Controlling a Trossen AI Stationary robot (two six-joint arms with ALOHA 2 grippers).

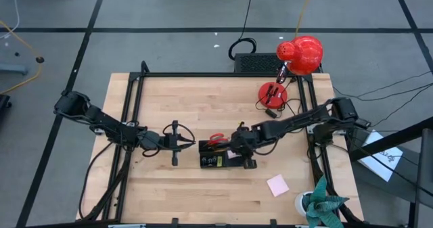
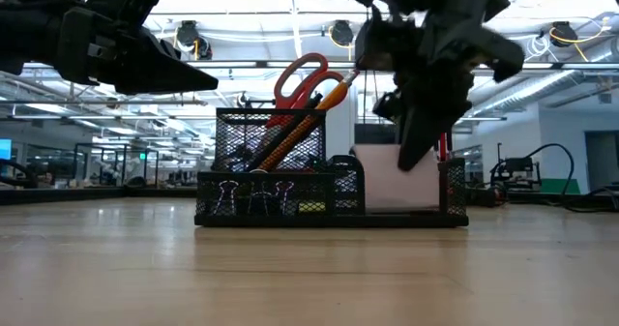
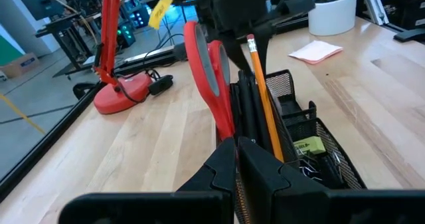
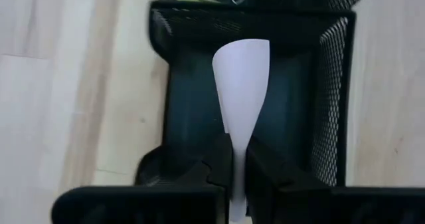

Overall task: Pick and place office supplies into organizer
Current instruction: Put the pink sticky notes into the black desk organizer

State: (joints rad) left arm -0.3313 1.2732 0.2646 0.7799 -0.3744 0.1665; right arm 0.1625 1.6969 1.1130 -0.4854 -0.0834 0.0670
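My right gripper (image 4: 238,161), clamped on a pale sheet (image 4: 244,84), hangs over the organizer (image 4: 332,104); I should lower it straight into that compartment, then release.

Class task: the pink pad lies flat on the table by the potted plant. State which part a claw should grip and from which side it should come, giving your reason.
Grip the pink pad across two opposite edges, coming straight down from above. It lies flat and thin on the table, so no side approach gets under it, and bare wood surrounds it. The right claw is nearer, but it is shut on a white sheet over the organizer.
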